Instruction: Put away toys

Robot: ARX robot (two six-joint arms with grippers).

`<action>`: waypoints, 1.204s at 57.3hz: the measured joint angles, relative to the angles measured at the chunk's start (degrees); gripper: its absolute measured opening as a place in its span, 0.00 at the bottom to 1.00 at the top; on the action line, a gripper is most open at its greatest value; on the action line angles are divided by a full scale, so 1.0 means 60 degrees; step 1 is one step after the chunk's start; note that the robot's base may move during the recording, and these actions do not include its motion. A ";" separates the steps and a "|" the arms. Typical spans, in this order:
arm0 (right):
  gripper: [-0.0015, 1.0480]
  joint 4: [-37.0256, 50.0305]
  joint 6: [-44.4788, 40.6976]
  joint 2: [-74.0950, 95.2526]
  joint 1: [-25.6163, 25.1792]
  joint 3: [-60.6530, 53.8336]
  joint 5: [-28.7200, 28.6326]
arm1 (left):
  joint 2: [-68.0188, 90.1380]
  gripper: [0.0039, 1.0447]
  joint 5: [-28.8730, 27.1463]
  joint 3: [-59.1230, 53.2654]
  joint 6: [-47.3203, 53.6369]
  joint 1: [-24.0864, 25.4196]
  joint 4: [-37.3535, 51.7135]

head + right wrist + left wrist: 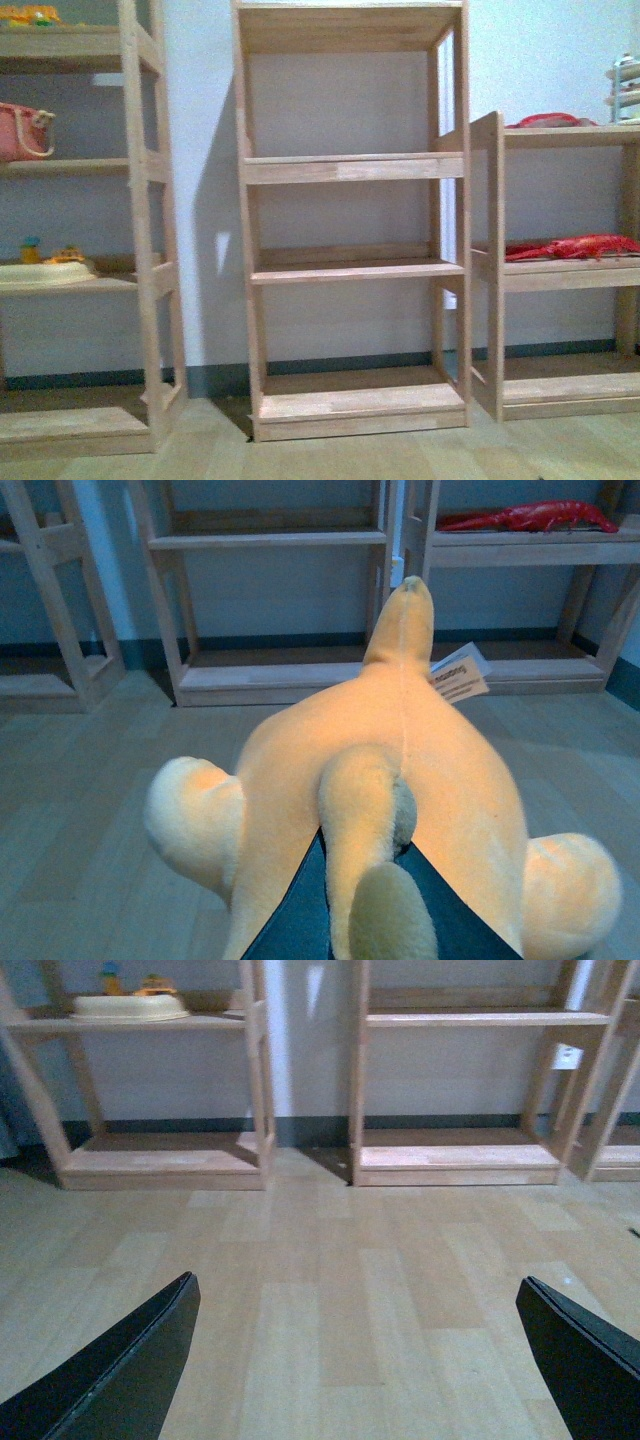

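right tool [365,875] grips the yellow plush [400,740], tag [460,678] showing, above the wood floor [90,780], facing the shelves [270,540]; left tool [355,1295] stands wide over the floor, holding nothing.

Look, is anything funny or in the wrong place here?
Only the soft yellow-orange plush animal: it is not put away, but pinched in the right gripper above the wooden floor, with a paper tag sticking out.
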 joint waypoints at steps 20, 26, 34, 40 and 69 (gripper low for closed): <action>0.06 0.0000 0.0000 0.0000 0.0015 0.0000 -0.0113 | -0.0004 0.94 -0.0022 0.0000 0.0000 0.0000 0.0000; 0.06 0.0000 0.0000 0.0000 0.0011 0.0000 -0.0073 | -0.0004 0.94 -0.0025 0.0000 0.0000 0.0000 0.0000; 0.06 0.0000 0.0000 0.0000 0.0015 0.0000 -0.0084 | -0.0004 0.94 -0.0025 0.0000 0.0000 0.0000 0.0000; 0.06 0.0000 0.0000 0.0000 0.0015 0.0000 -0.0084 | -0.0004 0.94 -0.0022 0.0000 0.0000 0.0000 0.0000; 0.06 0.0000 0.0000 0.0000 0.0015 0.0000 -0.0062 | -0.0004 0.94 -0.0015 0.0000 0.0000 0.0000 0.0000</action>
